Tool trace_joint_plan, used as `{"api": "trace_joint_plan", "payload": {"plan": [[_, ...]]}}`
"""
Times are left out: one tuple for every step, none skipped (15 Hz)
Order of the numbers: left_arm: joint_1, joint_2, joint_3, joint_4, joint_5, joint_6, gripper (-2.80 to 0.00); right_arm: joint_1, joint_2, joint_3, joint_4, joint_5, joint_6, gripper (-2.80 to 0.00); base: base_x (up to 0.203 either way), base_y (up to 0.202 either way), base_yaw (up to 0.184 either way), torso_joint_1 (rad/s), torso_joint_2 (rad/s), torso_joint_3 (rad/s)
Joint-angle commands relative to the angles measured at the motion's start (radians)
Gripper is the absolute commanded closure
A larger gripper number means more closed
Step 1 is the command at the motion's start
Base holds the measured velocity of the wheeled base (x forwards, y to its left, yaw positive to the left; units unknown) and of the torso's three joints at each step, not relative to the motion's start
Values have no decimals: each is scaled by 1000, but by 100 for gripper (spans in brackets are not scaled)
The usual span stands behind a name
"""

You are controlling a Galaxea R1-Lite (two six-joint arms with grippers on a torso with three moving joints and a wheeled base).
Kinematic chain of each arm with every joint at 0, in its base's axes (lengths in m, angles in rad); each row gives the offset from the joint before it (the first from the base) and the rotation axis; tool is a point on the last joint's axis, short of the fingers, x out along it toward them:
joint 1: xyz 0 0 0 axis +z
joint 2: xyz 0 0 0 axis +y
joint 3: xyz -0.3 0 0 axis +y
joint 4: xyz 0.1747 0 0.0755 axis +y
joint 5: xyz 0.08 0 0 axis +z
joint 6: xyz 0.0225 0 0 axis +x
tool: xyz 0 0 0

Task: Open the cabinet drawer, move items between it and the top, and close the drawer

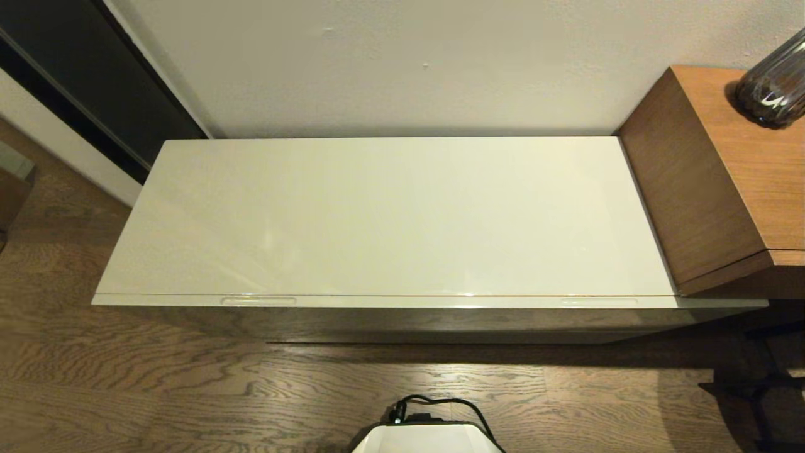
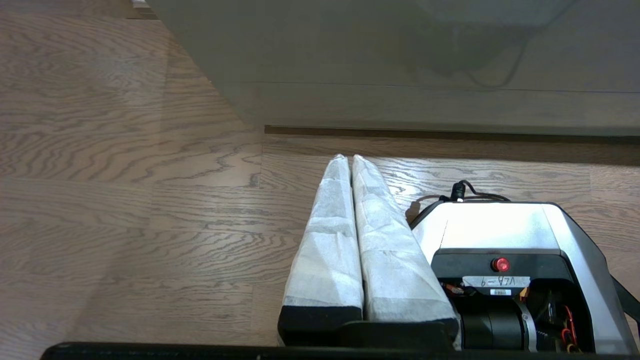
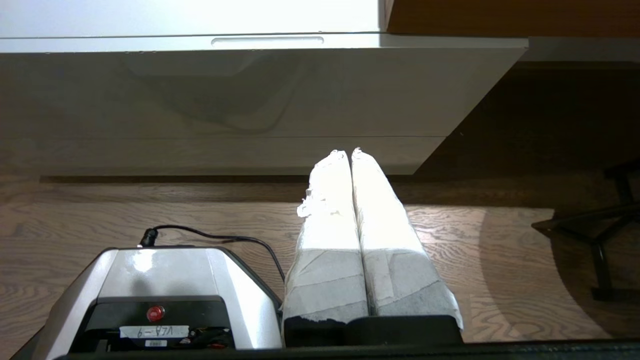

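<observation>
The glossy pale top (image 1: pixel 390 214) of the low cabinet lies bare in the head view. The cabinet drawer (image 1: pixel 415 302) is pushed in flush, its two slim notches (image 1: pixel 258 301) (image 1: pixel 599 302) showing along the front edge; the right wrist view shows one notch (image 3: pixel 267 41) above the drawer front (image 3: pixel 240 95). No items are in view. My left gripper (image 2: pixel 350 159) hangs low over the floor beside the robot base, shut with nothing in it. My right gripper (image 3: pixel 349 152) hangs low on the base's other side, also shut and holding nothing. Neither arm shows in the head view.
A taller brown wood-grain unit (image 1: pixel 710 182) adjoins the cabinet's right end, with a dark ribbed glass vase (image 1: pixel 773 85) on it. The robot base (image 1: pixel 427 437) with a black cable stands on the wood floor before the cabinet. Dark chair legs (image 3: pixel 595 235) stand at the right.
</observation>
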Motion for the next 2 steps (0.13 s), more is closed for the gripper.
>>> {"api": "trace_joint_plan", "payload": {"plan": [[1, 0, 1, 2, 0, 0, 0, 0, 1, 0, 0, 0, 0, 0, 0, 0, 0, 0, 0, 0], [1, 0, 0, 2, 0, 0, 0, 0, 1, 2, 0, 0, 0, 0, 0, 0, 0, 0, 0, 0]]}}
